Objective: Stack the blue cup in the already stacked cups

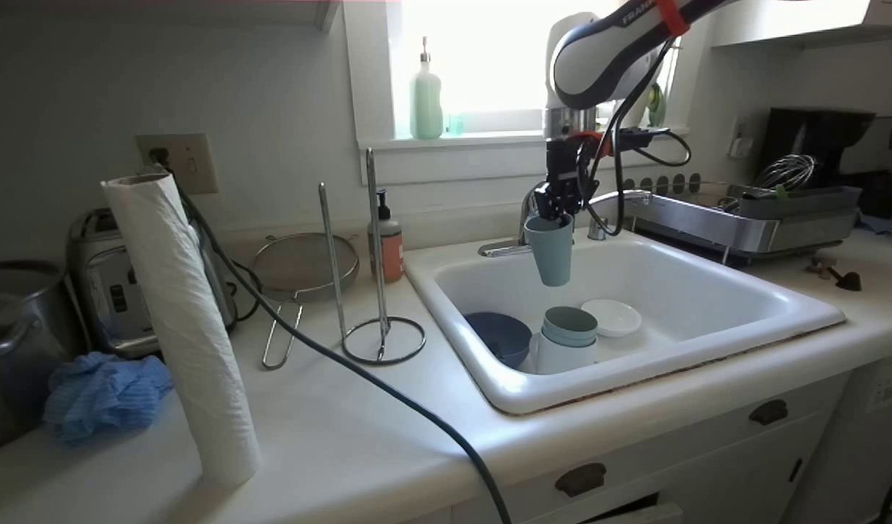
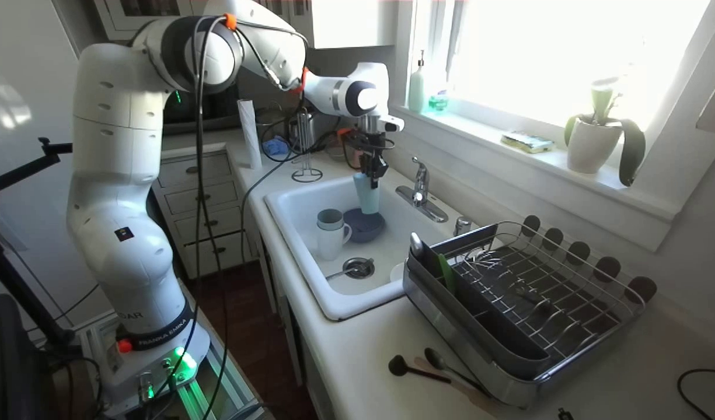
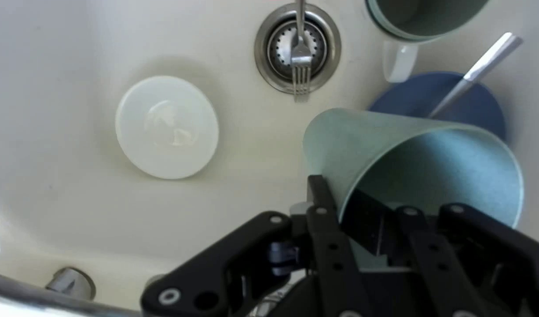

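With the grasp done, we see the fingers point(image 3: 320, 193) pinching the blue cup point(image 1: 552, 251) by its rim above the sink point(image 1: 679, 358), apart from the stacked cups point(image 1: 570, 335) standing in it, leaving, we judge, the carry across, the lowering and the release.

A cup point(image 1: 553, 251) in the claw point(image 3: 339, 196) above the sink point(image 1: 679, 354); in the sink, in an exterior view, bowl point(image 1: 498, 338) left and dish point(image 1: 613, 318) right of a mug point(image 1: 566, 358) holding stacked cups point(image 1: 571, 337); rack point(image 1: 788, 236) on the worktop point(image 1: 358, 458) further right.
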Motion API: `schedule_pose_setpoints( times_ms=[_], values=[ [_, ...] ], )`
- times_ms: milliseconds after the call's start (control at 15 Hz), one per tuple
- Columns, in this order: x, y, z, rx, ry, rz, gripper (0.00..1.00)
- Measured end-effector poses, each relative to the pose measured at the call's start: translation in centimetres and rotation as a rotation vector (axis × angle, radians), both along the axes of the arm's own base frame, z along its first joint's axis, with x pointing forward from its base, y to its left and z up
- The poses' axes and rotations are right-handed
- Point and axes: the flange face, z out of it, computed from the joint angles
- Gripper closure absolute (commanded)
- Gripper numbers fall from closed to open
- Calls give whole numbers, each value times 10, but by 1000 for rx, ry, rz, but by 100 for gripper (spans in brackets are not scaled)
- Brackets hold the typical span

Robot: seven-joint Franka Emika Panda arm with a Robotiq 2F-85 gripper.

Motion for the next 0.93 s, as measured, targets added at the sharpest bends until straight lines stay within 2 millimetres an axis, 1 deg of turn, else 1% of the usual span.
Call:
schedule_pose_setpoints(
  times_ms=[67, 200, 400, 600, 733, 933],
  values=[
    [-9, 10, 13, 23, -35, 27, 93],
    [-27, 30, 33, 78, -85, 92, 93],
    [-57, 57, 47, 164, -100, 179, 93],
    [-80, 71, 47, 221, -87, 232, 93],
    [-90, 71, 43, 243, -75, 241, 93],
    [-100, 65, 34, 253, -54, 231, 93]
  ],
)
